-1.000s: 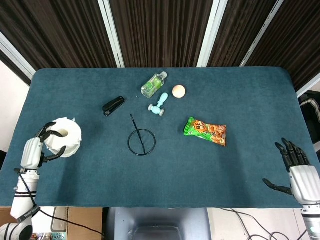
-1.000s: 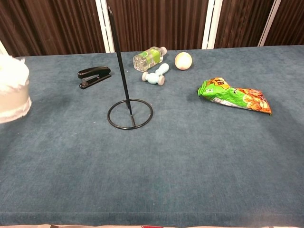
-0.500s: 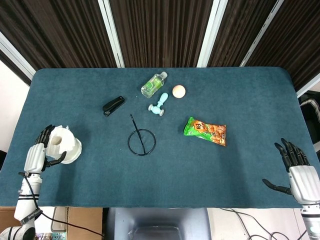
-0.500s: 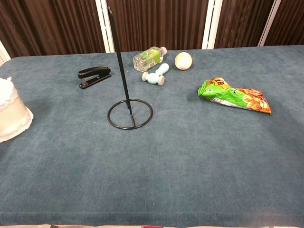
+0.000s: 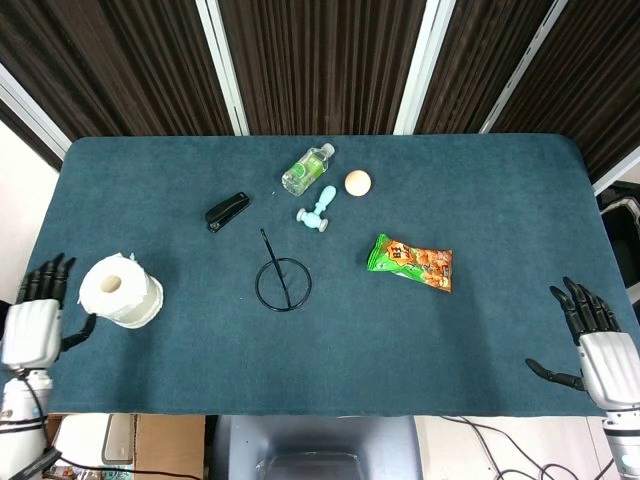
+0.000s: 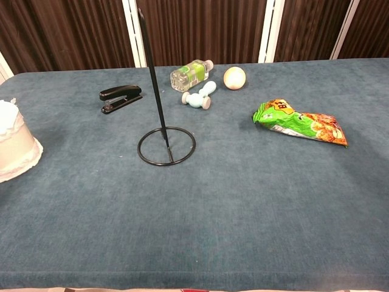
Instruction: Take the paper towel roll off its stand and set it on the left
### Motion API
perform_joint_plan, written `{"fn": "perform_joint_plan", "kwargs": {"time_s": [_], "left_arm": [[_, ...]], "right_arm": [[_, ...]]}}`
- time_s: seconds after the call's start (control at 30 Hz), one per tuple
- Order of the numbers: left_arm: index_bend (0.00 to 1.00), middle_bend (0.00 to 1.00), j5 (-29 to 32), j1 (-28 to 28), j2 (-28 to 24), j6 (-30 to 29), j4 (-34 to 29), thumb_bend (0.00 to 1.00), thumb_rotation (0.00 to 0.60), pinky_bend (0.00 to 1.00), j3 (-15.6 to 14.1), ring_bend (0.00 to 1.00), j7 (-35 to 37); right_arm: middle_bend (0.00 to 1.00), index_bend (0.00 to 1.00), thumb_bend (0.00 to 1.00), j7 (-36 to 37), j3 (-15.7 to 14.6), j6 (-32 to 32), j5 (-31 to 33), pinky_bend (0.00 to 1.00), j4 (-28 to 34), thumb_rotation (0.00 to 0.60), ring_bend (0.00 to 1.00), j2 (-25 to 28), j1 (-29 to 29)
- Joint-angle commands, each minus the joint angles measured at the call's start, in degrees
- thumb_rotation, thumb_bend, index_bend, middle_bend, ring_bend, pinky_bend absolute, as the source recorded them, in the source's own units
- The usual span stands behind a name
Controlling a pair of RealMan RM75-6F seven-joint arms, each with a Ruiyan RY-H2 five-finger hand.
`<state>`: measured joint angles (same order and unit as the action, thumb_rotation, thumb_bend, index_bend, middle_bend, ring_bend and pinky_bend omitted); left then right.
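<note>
Here, one paper towel roll point(image 5: 121, 291) upright, one bare stand point(image 5: 283, 281), left hand point(image 5: 33, 322) and right hand point(image 5: 597, 345) both spread, empty.

A black stapler point(image 5: 227, 211), a clear bottle point(image 5: 306, 169), a pale blue toy point(image 5: 317, 209) and an egg point(image 5: 358, 182) are lying far ahead of both hands, while a green snack bag point(image 5: 412, 262) is sitting nearer the right hand point(image 5: 598, 345).

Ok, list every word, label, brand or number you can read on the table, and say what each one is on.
No text reads clearly enough to quote.
Snack bag: a white patch of print near its green end, too blurred to read.
Clear bottle: green label, print too small to read.
Stapler, paper towel roll, wire stand: no marking visible.
</note>
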<state>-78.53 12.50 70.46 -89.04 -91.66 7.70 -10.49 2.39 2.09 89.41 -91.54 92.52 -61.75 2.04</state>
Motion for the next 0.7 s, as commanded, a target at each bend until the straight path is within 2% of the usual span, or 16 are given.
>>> {"fn": "perform_joint_plan", "kwargs": {"time_s": [0.03, 0.07, 0.17, 0.4, 0.7], "left_arm": [[0.1, 0.03, -5.4, -1.5, -2.5, -3.6, 3.0, 0.33, 0.6, 0.12, -0.8, 0.02, -0.8], [0.14, 0.05, -5.7, -1.5, -2.5, -3.5, 3.8, 0.33, 0.6, 0.13, -0.9, 0.03, -0.7], [0.18, 0.07, -6.5, -1.3, -2.8, -1.9, 5.3, 0.34, 0.6, 0.13, -1.9, 0.05, -0.6], [0.18, 0.08, -5.9, -1.1, -3.4, 2.5, 7.2, 0.34, 0.6, 0.13, -3.4, 0.05, 0.8], [0.18, 0.08, -5.8, -0.9, -2.8, 4.9, 8.5, 0.34, 0.6, 0.13, -4.0, 0.05, 1.8]], "right_arm": [[0.0, 0.0, 0.12, -0.5, 0.2, -0.3, 0.4, 0.22, -0.1, 0.6, 0.0, -0.2, 0.1], [0.0, 0.0, 0.12, -0.8, 0.3, -0.6, 0.7, 0.22, -0.1, 0.6, 0.0, -0.3, 0.3], [0.0, 0.0, 0.12, -2.0, 0.4, -1.2, 1.2, 0.22, 0.1, 0.6, 0.0, -0.5, 0.4], [0.0, 0.0, 0.12, -3.3, 0.2, -1.7, 1.4, 0.22, 0.1, 0.6, 0.0, -0.9, 0.6], [0.0, 0.0, 0.12, -3.3, 0.2, -0.6, 1.0, 0.22, -0.1, 0.6, 0.0, -1.3, 0.1]]}}
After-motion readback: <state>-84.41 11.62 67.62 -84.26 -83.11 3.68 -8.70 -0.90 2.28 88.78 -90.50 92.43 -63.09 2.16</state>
